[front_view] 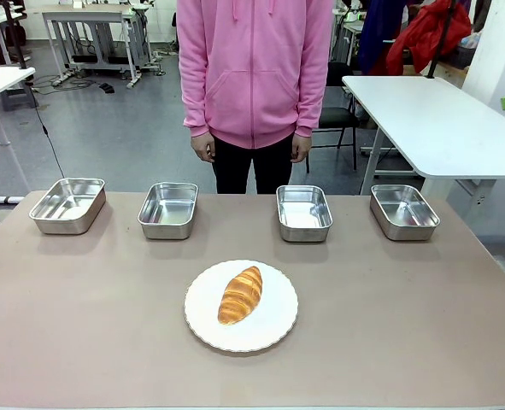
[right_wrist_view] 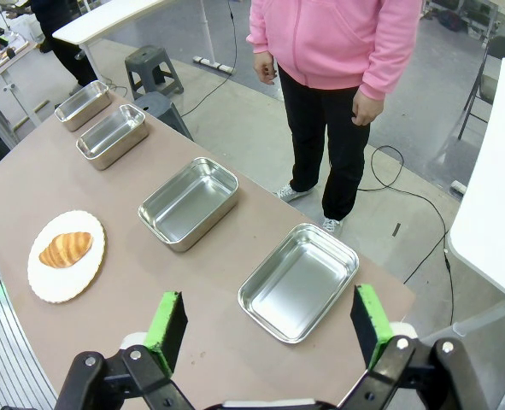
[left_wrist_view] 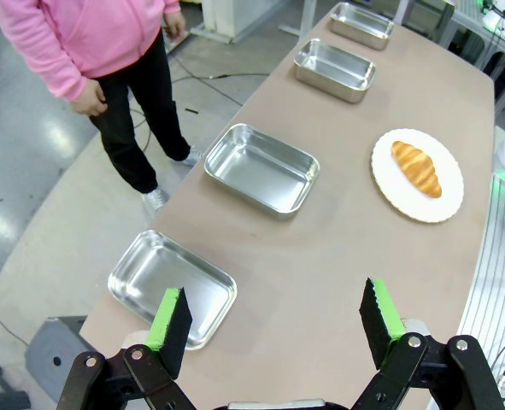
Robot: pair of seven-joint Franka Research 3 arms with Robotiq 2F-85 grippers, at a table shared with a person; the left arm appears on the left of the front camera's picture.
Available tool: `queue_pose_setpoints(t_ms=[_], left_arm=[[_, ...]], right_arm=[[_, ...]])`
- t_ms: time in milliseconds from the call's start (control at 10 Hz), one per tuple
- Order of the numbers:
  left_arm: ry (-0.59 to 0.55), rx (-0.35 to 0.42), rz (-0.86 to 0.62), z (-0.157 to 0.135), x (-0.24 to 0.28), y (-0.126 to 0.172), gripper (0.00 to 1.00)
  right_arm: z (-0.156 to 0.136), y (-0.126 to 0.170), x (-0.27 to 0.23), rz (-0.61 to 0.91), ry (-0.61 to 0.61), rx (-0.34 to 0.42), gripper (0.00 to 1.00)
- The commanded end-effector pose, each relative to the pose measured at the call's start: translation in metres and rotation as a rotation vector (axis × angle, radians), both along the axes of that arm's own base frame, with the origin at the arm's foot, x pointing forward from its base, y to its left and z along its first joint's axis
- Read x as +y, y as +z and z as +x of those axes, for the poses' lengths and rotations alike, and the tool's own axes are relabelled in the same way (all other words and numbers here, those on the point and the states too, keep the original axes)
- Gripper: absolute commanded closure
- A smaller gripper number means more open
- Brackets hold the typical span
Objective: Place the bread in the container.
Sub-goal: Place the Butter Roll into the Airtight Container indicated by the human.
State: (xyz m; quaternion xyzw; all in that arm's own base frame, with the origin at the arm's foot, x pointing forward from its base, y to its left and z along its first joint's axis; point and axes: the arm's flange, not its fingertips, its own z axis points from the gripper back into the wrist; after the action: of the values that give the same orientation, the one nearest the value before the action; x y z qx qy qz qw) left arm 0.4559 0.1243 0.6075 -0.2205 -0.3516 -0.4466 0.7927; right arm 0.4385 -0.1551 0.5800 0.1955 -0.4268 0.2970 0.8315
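The bread (front_view: 240, 295), a golden-brown ridged roll, lies on a round white plate (front_view: 269, 329) at the table's middle front. Behind it runs a row of several alike shiny steel pans, all empty; which one is the container I cannot tell. The two middle pans (front_view: 168, 209) (front_view: 304, 212) stand nearest the bread. My left gripper (left_wrist_view: 273, 299) hangs open and empty high over the table's left end, above the end pan (left_wrist_view: 171, 286), with the bread (left_wrist_view: 416, 168) far off. My right gripper (right_wrist_view: 267, 299) is open and empty high over the right-end pan (right_wrist_view: 299, 280); the bread (right_wrist_view: 65, 248) lies far to its left.
A person in a pink hoodie (front_view: 254, 68) stands at the far edge, hands hanging at the sides. The outer pans (front_view: 67, 205) (front_view: 404, 211) sit near the table's back corners. Bare tabletop (front_view: 406, 325) spreads around the plate. A white table (front_view: 440, 120) stands behind on the right.
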Motion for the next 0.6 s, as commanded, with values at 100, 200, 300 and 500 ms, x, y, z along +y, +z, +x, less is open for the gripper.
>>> queue_pose_setpoints(t_ms=[100, 200, 300, 500], left_arm=[[-0.006, -0.006, -0.007, -0.0006, -0.0006, 0.0014, 0.00], [-0.006, -0.006, -0.007, -0.0006, -0.0006, 0.0014, 0.00], [-0.006, -0.006, -0.007, -0.0006, -0.0006, 0.0014, 0.00], [-0.006, -0.006, -0.007, -0.0006, -0.0006, 0.0014, 0.00]], right_arm=[[0.0024, 0.0009, 0.0005, 0.013, 0.007, -0.021, 0.00], [0.0024, 0.0009, 0.0005, 0.013, 0.007, -0.021, 0.00], [0.0024, 0.0009, 0.0005, 0.013, 0.007, -0.021, 0.00], [0.0024, 0.0009, 0.0005, 0.013, 0.007, -0.021, 0.00]])
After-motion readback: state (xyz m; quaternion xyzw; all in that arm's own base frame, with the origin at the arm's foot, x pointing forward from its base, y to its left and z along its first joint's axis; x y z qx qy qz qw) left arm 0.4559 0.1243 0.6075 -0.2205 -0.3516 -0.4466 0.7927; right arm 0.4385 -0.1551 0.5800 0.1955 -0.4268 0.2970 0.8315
